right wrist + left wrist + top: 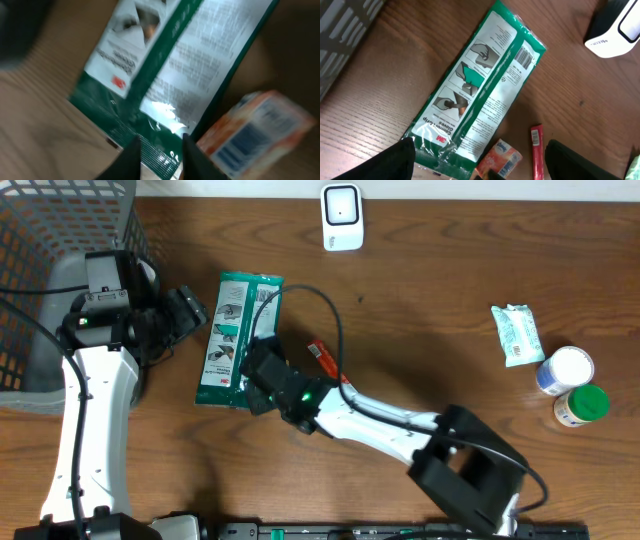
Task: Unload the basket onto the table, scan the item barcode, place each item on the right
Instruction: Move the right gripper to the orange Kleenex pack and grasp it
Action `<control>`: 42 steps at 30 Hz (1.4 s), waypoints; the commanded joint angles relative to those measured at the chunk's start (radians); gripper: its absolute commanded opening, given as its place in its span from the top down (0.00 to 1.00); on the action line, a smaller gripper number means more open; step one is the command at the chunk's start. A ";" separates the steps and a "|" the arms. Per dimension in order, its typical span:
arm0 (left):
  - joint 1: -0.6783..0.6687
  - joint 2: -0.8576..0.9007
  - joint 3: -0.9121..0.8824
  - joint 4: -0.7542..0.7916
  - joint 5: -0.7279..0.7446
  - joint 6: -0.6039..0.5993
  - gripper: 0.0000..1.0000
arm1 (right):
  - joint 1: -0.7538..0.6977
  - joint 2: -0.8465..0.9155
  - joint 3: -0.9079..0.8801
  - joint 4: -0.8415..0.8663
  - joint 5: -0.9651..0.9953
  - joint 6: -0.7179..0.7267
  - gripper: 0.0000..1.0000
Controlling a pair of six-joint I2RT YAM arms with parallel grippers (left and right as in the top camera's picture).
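Right wrist: the soft, light, slippery pack (pixel 200 65) lay with its flat end below the nearly closed right claw (pixel 160 139), not held, while the left claw (pixel 481 146) was seen wide open, empty.

overhead: straight down on my whole table (pixel 420 350) | left wrist: angled down, near pack (pixel 480 85) | right wrist: very close, blurred, same pack

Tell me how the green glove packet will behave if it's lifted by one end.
Probably floppy: the green glove packet is a flat film pouch with a crinkled end seal, so it would likely droop from a grip at one end. Likely light for its size, lying thin on the table. The glossy, glare-catching film may be slippery.
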 commanded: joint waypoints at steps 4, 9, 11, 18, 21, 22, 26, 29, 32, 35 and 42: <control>0.004 0.005 0.024 -0.003 0.009 0.010 0.19 | -0.012 -0.006 0.001 -0.085 0.156 -0.010 0.86; 0.004 0.005 0.024 -0.003 0.009 0.010 0.19 | -0.043 -0.089 0.001 -0.194 0.158 -0.010 0.81; 0.004 0.005 0.024 -0.003 0.009 0.010 0.19 | -0.051 -0.115 0.002 -0.218 0.130 -0.056 0.81; 0.004 0.005 0.024 -0.003 0.009 0.010 0.19 | -0.057 -0.142 0.179 -0.464 0.100 -0.159 0.65; 0.004 0.005 0.024 -0.003 0.009 0.010 0.19 | -0.065 -0.140 0.277 -0.553 0.100 -0.167 0.59; 0.004 0.005 0.024 -0.003 0.009 0.010 0.19 | -0.068 -0.137 0.298 -0.562 0.100 -0.172 0.59; 0.004 0.005 0.024 -0.003 0.009 0.010 0.19 | -0.056 -0.112 0.298 -0.557 0.157 -0.150 0.55; 0.004 0.005 0.024 -0.003 0.009 0.010 0.19 | -0.037 -0.064 0.298 -0.563 0.196 -0.146 0.52; 0.004 0.005 0.024 -0.003 0.009 0.010 0.19 | -0.020 -0.002 0.298 -0.563 0.207 -0.144 0.52; 0.004 0.005 0.024 -0.003 0.009 0.010 0.19 | -0.006 0.066 0.298 -0.564 0.238 -0.144 0.54; 0.004 0.005 0.024 -0.003 0.009 0.010 0.19 | 0.021 0.165 0.298 -0.573 0.312 -0.144 0.62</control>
